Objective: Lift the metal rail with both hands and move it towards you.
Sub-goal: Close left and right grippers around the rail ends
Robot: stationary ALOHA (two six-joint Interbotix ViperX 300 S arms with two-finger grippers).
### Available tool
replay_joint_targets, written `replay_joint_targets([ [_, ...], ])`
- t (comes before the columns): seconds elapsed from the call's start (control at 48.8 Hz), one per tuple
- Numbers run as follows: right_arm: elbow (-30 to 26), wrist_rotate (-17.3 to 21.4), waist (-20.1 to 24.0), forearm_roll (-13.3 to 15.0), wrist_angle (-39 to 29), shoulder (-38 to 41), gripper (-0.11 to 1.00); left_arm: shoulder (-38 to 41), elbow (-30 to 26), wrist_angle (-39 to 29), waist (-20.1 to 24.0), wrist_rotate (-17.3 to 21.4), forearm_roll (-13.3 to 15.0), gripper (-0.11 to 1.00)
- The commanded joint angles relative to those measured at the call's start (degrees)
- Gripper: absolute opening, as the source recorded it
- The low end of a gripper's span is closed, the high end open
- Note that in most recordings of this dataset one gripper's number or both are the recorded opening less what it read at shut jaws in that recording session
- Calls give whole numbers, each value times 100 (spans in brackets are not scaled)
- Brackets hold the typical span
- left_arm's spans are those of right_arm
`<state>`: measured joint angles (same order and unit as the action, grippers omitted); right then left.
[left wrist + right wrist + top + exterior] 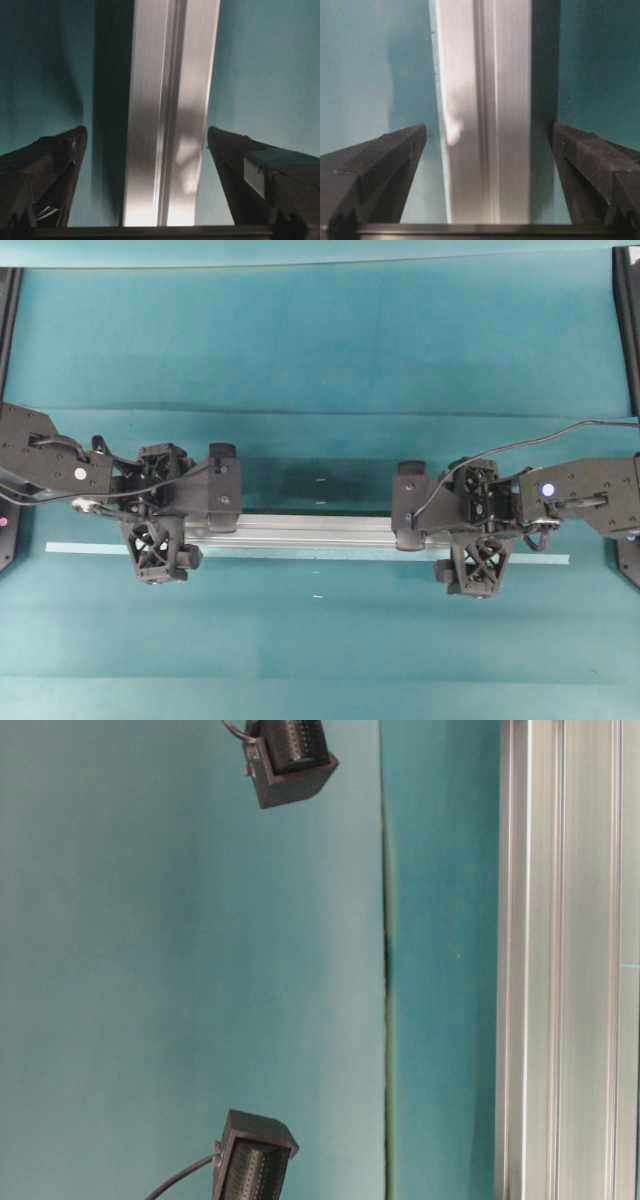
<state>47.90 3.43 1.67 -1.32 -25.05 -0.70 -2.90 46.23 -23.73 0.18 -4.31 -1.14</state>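
Under grippers, metal rail (315, 532) ends hidden (overhead).

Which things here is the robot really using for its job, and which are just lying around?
For the job:
- metal rail, lying on the table
- left gripper, open, one finger on each side of the rail
- right gripper, open, one finger on each side of the rail

Just lying about:
- thin pale tape strip, flat on the table
- teal table cover

Overhead view straight down on metal rail (310, 532), table-level view turned sideways beside it, both wrist views close above it
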Motion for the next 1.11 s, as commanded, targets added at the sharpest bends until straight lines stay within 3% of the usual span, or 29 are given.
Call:
replay_joint_targets([
  [0.0, -35, 0, -35, 9, 44, 26, 100, 0, -62, 44, 9, 0, -9, 96],
  [0.492, -79, 79, -35, -62, 18, 35, 97, 35, -53, 272, -18, -26, -9, 92],
  [0.595, -105, 167, -35, -105, -18, 53, 83, 35, -62, 316, -70, -26, -9, 76],
  [0.759, -149, 220, -35, -105, -97, 79, 41, 35, -53, 431, -97, -26, -9, 30],
  [1.087, -149, 229, -35, -105, -114, 79, 40, 35, -70, 457, -97, -44, -9, 29],
])
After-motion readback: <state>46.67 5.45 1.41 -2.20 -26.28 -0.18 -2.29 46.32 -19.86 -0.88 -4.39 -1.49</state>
